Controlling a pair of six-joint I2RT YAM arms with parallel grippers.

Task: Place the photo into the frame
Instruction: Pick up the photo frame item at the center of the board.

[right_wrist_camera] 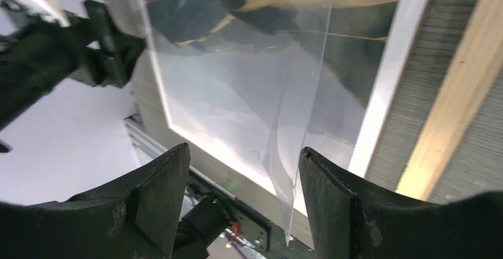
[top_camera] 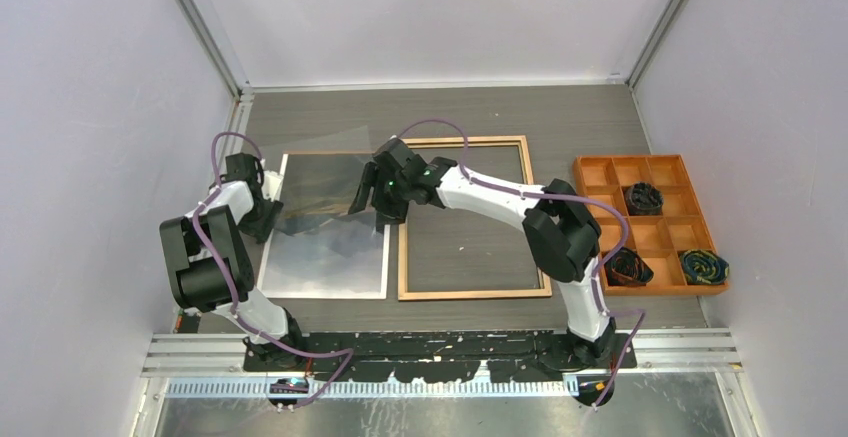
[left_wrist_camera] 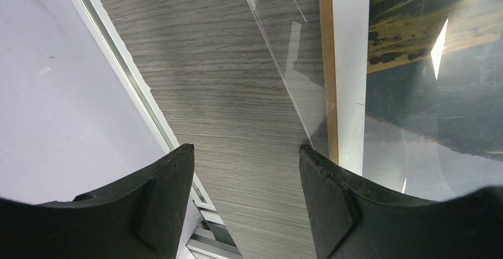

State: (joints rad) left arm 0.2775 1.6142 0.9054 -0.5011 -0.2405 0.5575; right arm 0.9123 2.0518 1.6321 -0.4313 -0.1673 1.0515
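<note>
Pre-grasp; photo (top_camera: 325, 252) flat beside frame (top_camera: 475, 293); left gripper (top_camera: 266, 209), right gripper (top_camera: 375, 207) both spread, empty; clear sheet (right_wrist_camera: 255, 122) maybe atop; next pinch an edge.

Grey woodgrain table (top_camera: 450, 122): frame (top_camera: 475, 294), orange tray (top_camera: 650, 235), brown board (left_wrist_camera: 327, 63) under photo (top_camera: 320, 257).

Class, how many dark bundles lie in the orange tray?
3 dark bundles: one central, one near-left, one near-right. Right arm overlaps orange tray's left edge; more may hide.
</note>
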